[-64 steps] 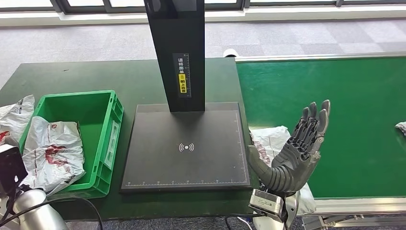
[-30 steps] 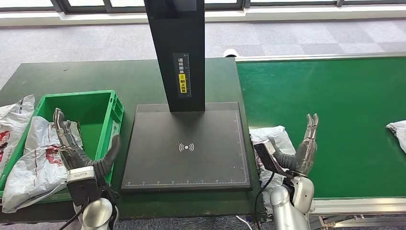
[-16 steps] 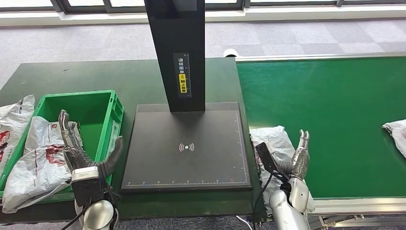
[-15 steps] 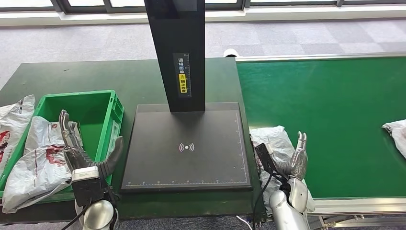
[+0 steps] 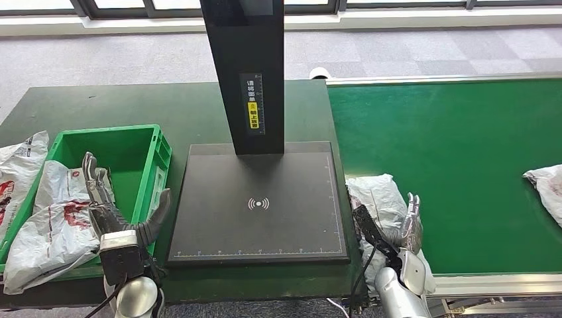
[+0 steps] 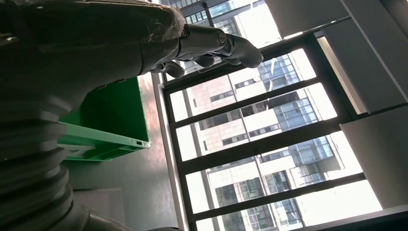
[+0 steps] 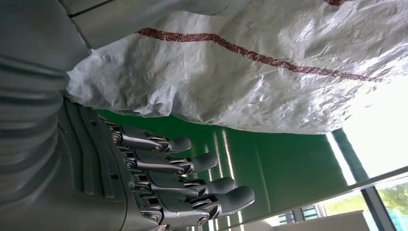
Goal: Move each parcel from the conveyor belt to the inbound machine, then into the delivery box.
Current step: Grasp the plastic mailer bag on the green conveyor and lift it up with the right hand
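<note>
A crumpled white parcel (image 5: 376, 197) with a red stripe (image 7: 250, 62) lies at the left end of the green conveyor belt (image 5: 464, 146), beside the inbound machine's black plate (image 5: 258, 225). My right hand (image 5: 409, 224) stands low at the parcel's right side, fingers (image 7: 192, 163) straight and apart, holding nothing. My left hand (image 5: 112, 209) is raised and open over the front of the green delivery box (image 5: 151, 159), empty (image 6: 144, 43). A white parcel (image 5: 63, 218) lies in that box. Another parcel (image 5: 547, 185) sits at the belt's right edge.
The machine's black column (image 5: 245, 73) rises at the back of the plate. One more white bag (image 5: 18, 159) lies on the dark table to the left of the box. The belt's metal frame (image 5: 490, 281) runs along the near side.
My right hand has sunk lower and closer to the near parcel, turning edge-on. The left hand moved across over the box, then stayed still. The far parcel has drifted left along the belt.
</note>
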